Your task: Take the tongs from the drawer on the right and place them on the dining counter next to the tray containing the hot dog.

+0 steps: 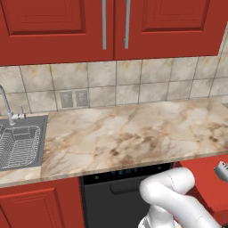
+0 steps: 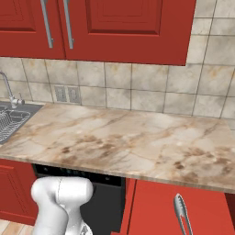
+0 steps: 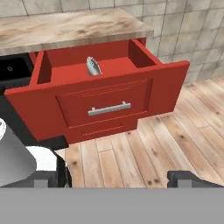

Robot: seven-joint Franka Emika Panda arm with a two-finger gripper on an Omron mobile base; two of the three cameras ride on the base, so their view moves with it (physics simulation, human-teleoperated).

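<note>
Drawer (image 3: 98, 94) already pulled open below the marble counter (image 2: 137, 137). Tongs (image 3: 92, 66) lying inside the drawer, tip showing above its front panel, not yet grasped. Gripper (image 3: 118, 179) held above and in front of the drawer, jaws spread wide, empty. Still to do, seemingly: reaching in, gripping, carrying to the dining counter.
</note>
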